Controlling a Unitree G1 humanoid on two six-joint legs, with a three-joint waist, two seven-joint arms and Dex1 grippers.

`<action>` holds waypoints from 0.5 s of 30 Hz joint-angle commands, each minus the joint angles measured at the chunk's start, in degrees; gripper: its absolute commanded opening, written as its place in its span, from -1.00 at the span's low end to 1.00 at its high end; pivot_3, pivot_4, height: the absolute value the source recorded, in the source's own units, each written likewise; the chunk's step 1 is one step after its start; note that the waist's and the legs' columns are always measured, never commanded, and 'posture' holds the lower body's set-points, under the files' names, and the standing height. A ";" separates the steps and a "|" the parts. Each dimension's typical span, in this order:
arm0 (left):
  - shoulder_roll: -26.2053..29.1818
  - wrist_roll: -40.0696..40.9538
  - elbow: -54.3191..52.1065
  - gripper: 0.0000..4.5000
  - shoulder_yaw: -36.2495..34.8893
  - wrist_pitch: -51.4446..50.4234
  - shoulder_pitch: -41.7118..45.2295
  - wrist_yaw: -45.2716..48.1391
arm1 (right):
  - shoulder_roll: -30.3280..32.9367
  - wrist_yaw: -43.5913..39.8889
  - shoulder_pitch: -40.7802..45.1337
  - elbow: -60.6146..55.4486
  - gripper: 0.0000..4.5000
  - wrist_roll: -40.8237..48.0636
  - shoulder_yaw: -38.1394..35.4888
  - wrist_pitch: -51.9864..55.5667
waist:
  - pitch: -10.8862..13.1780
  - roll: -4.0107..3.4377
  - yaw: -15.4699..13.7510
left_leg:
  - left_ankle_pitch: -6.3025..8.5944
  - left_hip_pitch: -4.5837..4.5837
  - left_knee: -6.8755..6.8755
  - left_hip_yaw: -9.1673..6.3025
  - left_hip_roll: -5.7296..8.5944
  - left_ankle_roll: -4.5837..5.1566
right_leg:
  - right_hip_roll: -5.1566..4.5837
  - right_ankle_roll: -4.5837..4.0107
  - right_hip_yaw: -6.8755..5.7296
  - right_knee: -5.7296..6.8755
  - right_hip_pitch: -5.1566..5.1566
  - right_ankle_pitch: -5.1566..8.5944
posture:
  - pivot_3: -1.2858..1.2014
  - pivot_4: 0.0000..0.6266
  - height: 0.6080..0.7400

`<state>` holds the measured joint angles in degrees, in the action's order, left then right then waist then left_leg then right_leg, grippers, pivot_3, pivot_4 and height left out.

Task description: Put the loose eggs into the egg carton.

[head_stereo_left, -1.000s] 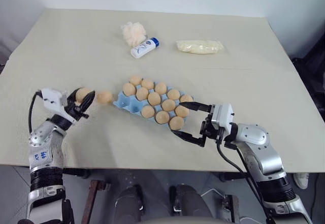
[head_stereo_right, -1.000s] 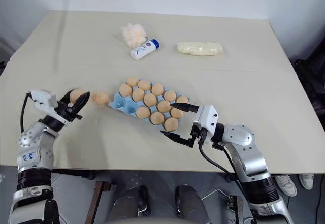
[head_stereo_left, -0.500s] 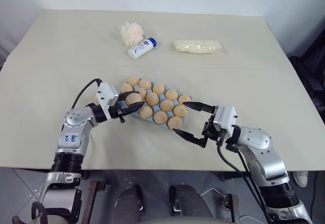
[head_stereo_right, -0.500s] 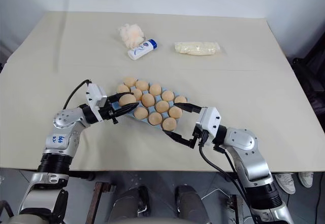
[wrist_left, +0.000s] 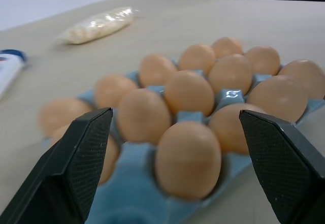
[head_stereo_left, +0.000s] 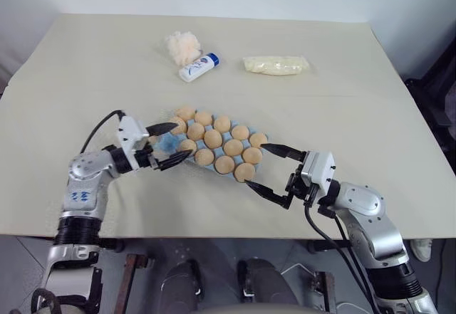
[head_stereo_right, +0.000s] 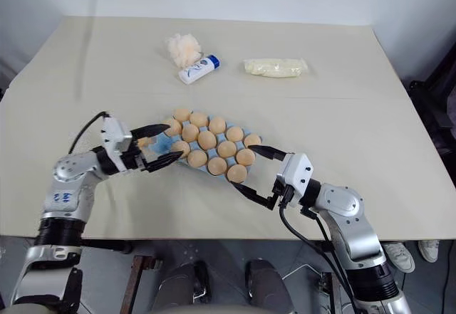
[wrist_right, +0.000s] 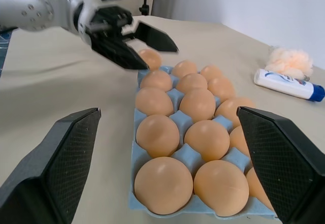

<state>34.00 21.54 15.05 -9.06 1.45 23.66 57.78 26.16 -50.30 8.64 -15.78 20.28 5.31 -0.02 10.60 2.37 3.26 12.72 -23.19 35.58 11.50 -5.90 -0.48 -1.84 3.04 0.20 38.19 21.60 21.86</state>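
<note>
Eggs (head_stereo_left: 214, 139) are filling the egg carton (head_stereo_left: 169, 143) mid-bench; one loose egg (head_stereo_right: 144, 142) is sitting at its nine o'clock end, between the released left end effector (head_stereo_left: 171, 143) fingers. Right end effector (head_stereo_left: 269, 169) is gaping too. Smooth and fragile, it probably wants gentle side pinching.

Beige table (head_stereo_left: 85, 65) bears egg carton (head_stereo_left: 169, 143), puff (head_stereo_left: 182, 45), tube (head_stereo_left: 199, 67), bag (head_stereo_left: 276, 65).

Both arms are silver-grey metal with black ribbed joints. Each white wrist block carries two black pointed fingers and a black cable.
</note>
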 commanded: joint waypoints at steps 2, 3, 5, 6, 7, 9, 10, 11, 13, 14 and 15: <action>6.19 2.51 -4.06 0.95 -6.89 1.73 -7.61 3.76 | 0.73 -1.84 0.90 -0.94 1.00 1.39 -0.62 -0.84 | 0.00 -0.01 0.35 | 0.00 0.00 0.00 0.00 0.01 0.01 | -0.03 0.00 0.00 -0.01 -0.01 0.00 | 0.03 -0.52 1.00; 7.82 3.15 -5.16 0.95 -8.23 1.63 -10.30 5.11 | 1.00 -2.36 1.03 -0.71 1.00 1.73 -0.86 -0.76 | 0.00 -0.01 0.72 | 0.02 0.02 -0.03 0.06 0.01 0.01 | -0.03 0.00 0.05 -0.04 -0.01 0.00 | 0.03 -0.52 1.00; 10.31 3.68 -6.12 0.95 -10.19 1.74 -14.46 6.85 | 1.94 -3.73 0.91 -0.36 1.00 2.27 -1.18 -0.52 | 0.01 -0.02 1.05 | 0.06 0.03 -0.11 0.08 0.00 -0.01 | -0.07 -0.02 0.02 -0.09 -0.01 0.01 | 0.03 -0.52 1.00; 11.07 3.57 -5.50 0.95 -11.17 2.37 -15.79 6.95 | 2.39 -4.38 0.79 -0.13 1.00 2.38 -1.26 -0.58 | 0.01 -0.02 1.09 | 0.06 0.03 -0.16 0.05 0.01 -0.01 | -0.09 -0.04 -0.02 -0.13 -0.01 0.02 | 0.03 -0.52 1.00; 11.47 3.42 -4.38 0.95 -12.57 3.04 -16.81 6.28 | 2.80 -4.93 0.73 0.17 1.00 2.48 -1.36 -0.70 | 0.01 -0.02 0.92 | 0.06 0.02 -0.21 0.03 0.01 -0.02 | -0.12 -0.07 -0.05 -0.15 0.01 0.04 | 0.03 -0.52 1.00; 11.57 3.02 -1.15 0.95 -16.22 3.81 -18.75 3.48 | 3.24 -5.62 0.92 0.85 1.00 2.56 -1.57 -1.00 | 0.01 -0.02 0.64 | 0.10 0.02 -0.28 -0.07 0.07 -0.10 | -0.21 -0.11 -0.15 -0.17 0.00 0.06 | 0.03 -0.52 1.00; 11.18 2.81 0.51 0.95 -18.21 4.30 -19.71 1.59 | 3.24 -5.82 1.18 1.20 1.00 2.60 -1.72 -1.04 | 0.01 -0.02 0.61 | 0.13 0.02 -0.28 -0.09 0.09 -0.15 | -0.25 -0.12 -0.16 -0.17 0.00 0.07 | 0.03 -0.52 1.00; 10.60 2.21 1.80 0.95 -19.83 5.34 -20.81 -0.48 | 3.15 -5.96 1.50 1.58 1.00 2.60 -1.81 -1.07 | 0.01 -0.02 0.66 | 0.15 0.02 -0.29 -0.09 0.12 -0.14 | -0.29 -0.12 -0.17 -0.16 0.00 0.07 | 0.03 -0.52 1.00; 9.29 1.50 2.24 0.95 -21.43 6.59 -22.35 -3.76 | 2.93 -6.17 2.00 2.14 1.00 2.52 -1.81 -1.14 | 0.01 -0.02 0.87 | 0.22 0.03 -0.31 -0.09 0.19 -0.02 | -0.40 -0.12 -0.18 -0.16 -0.01 0.06 | 0.03 -0.52 1.00; 8.44 1.82 1.85 0.95 -21.97 6.23 -23.11 -5.18 | 2.75 -6.23 2.25 2.36 1.00 2.43 -1.70 -1.16 | 0.01 -0.03 0.91 | 0.27 0.02 -0.32 -0.09 0.22 0.07 | -0.45 -0.12 -0.20 -0.18 -0.01 0.06 | 0.03 -0.52 1.00; 7.61 2.14 1.31 0.95 -22.26 5.64 -23.81 -6.31 | 2.60 -6.34 2.48 2.53 1.00 2.39 -1.57 -1.20 | 0.01 -0.02 0.98 | 0.28 0.02 -0.33 -0.09 0.24 0.09 | -0.48 -0.11 -0.22 -0.18 -0.02 0.06 | 0.03 -0.52 1.00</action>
<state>42.38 23.17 17.49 -29.86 6.73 0.70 53.51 28.74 -56.21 10.30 -12.57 21.91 4.47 -0.05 10.61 2.34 4.24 12.99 -23.18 35.25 11.42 -5.65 -0.39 -2.33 2.94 -0.03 38.00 21.58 21.92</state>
